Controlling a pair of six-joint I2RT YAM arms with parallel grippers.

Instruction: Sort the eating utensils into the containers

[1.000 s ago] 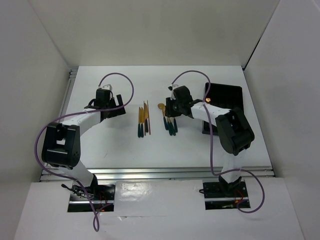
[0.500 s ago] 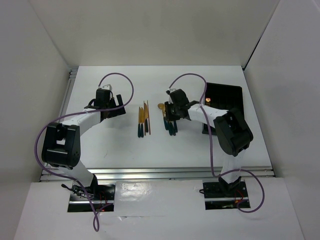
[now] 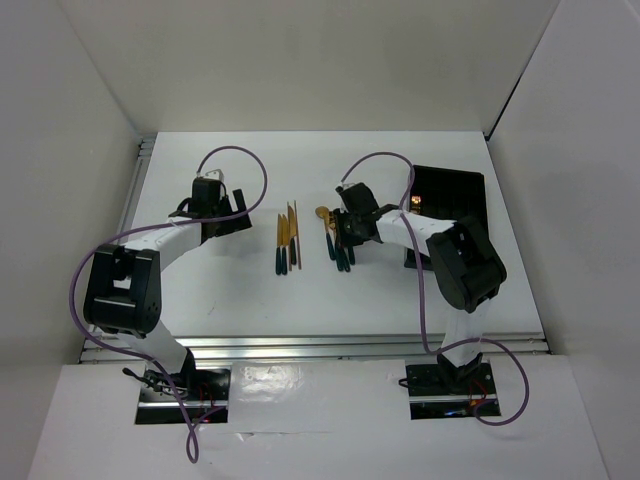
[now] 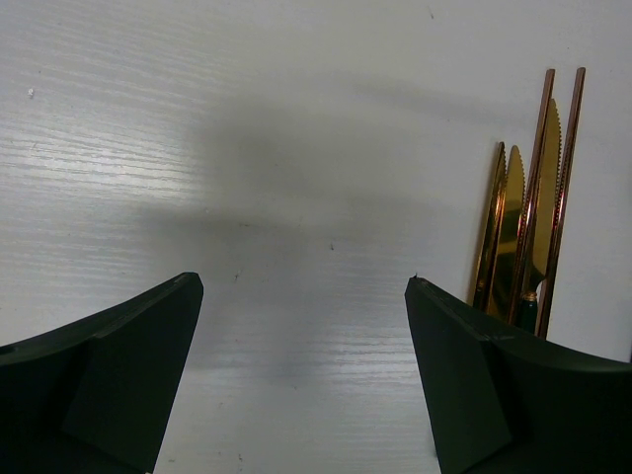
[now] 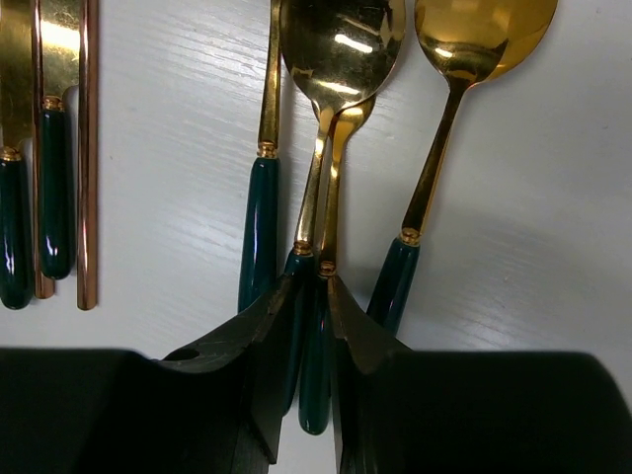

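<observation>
Gold utensils with teal handles lie mid-table in two bunches. In the right bunch, two overlapping spoons (image 5: 341,44) have their handles between the fingers of my right gripper (image 5: 314,288), which is not yet shut on them; from above that gripper (image 3: 343,236) sits over this bunch. A third spoon (image 5: 482,30) lies just right of it and a slim piece (image 5: 261,227) just left. Knives and copper chopsticks (image 4: 533,212) form the left bunch (image 3: 287,240). My left gripper (image 4: 304,286) hangs open over bare table to their left. The black tray (image 3: 462,192) lies at the right.
White walls close the table in on three sides. My right arm's forearm (image 3: 420,228) crosses the tray's near-left corner. A metal rail (image 3: 320,345) runs along the near edge. Purple cables loop above both wrists.
My right gripper has slid a little toward the near edge and down onto the spoon handles, and its jaws have narrowed around them. The left arm has stayed still.
</observation>
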